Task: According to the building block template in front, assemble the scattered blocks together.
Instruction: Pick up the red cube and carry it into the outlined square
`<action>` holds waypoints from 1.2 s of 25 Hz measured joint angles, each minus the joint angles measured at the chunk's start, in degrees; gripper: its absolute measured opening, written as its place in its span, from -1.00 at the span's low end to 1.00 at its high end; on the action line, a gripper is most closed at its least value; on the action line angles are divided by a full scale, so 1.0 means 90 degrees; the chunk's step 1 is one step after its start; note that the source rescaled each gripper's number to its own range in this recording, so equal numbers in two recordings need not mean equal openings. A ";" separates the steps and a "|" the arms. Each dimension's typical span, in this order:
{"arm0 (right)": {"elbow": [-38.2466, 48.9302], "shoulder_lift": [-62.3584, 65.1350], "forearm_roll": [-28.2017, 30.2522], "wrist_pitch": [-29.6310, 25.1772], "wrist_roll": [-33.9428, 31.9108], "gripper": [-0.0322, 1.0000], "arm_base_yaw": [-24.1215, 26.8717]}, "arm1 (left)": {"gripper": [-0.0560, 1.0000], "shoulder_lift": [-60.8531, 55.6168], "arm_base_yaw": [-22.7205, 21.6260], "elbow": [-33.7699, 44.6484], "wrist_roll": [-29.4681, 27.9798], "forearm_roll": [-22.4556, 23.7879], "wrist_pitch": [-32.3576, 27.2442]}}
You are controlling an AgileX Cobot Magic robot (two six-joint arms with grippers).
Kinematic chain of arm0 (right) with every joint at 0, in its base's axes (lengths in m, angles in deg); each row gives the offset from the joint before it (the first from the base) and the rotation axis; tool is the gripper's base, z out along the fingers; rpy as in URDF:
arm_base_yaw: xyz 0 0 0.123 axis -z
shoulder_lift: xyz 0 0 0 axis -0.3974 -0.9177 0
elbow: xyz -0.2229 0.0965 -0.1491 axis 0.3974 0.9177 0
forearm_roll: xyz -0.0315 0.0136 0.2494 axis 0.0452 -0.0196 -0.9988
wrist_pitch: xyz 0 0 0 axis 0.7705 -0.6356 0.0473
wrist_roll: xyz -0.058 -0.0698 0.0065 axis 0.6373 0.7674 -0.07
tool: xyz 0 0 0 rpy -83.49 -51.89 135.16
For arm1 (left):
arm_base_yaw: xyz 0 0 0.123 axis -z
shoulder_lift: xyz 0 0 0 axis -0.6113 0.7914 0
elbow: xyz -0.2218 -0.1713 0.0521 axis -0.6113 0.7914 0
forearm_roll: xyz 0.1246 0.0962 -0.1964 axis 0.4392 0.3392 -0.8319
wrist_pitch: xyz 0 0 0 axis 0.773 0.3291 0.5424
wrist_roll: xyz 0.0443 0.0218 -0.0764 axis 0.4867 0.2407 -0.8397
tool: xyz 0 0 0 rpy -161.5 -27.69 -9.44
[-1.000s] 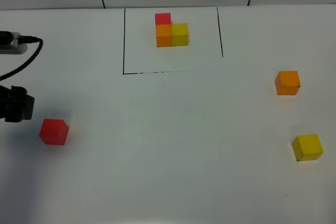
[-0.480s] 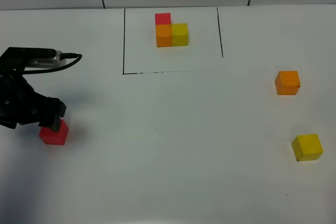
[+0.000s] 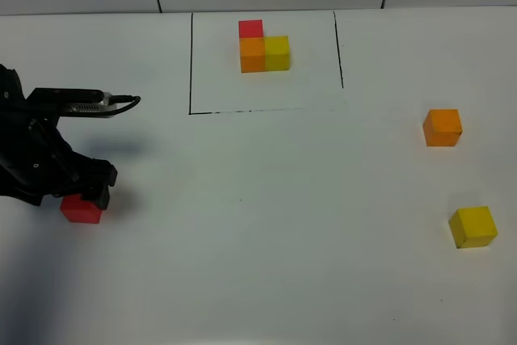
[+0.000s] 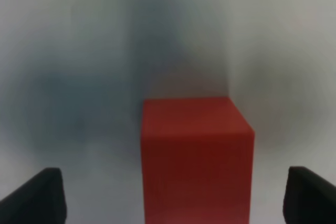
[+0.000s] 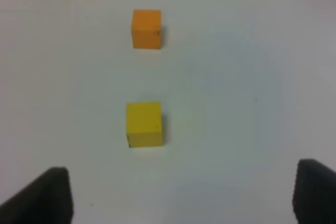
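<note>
The building block template (image 3: 262, 48), a joined red, orange and yellow L, sits inside a black outline at the back centre. The scattered red block (image 3: 81, 209) lies at the left, partly covered by my left gripper (image 3: 84, 193). In the left wrist view the red block (image 4: 197, 156) sits between the two wide-apart fingertips of the left gripper (image 4: 173, 198), with a gap on each side. The orange block (image 3: 442, 128) and yellow block (image 3: 472, 226) lie at the right. My right gripper (image 5: 178, 198) hangs open above the table, short of the yellow block (image 5: 144, 124) and orange block (image 5: 146, 28).
A black-lined rectangle (image 3: 191, 78) marks the template's area on the white table. A cable (image 3: 89, 107) runs along the left arm. The right arm is outside the exterior high view.
My left arm has come in from the left edge and lowered over the red block, its jaws widening. The blocks and the right gripper have not moved.
</note>
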 joint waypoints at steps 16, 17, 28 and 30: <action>0.0000 0.0000 0.0000 0.0000 0.0000 0.47 0.0000 | -0.89 0.0445 0.0000 0.0000 -0.0078 -0.0005 0.0089; 0.0000 0.0000 0.0000 0.0000 0.0000 0.47 0.0000 | -0.89 0.0445 0.0000 0.0000 -0.0078 -0.0005 0.0089; 0.0000 0.0000 0.0000 0.0000 0.0000 0.47 0.0000 | -0.89 0.0459 0.0691 -0.1167 0.1517 0.0023 -0.0803; 0.0000 0.0000 0.0000 0.0000 0.0000 0.47 0.0000 | -0.89 0.0537 0.0921 -0.1608 0.1898 0.0038 -0.1091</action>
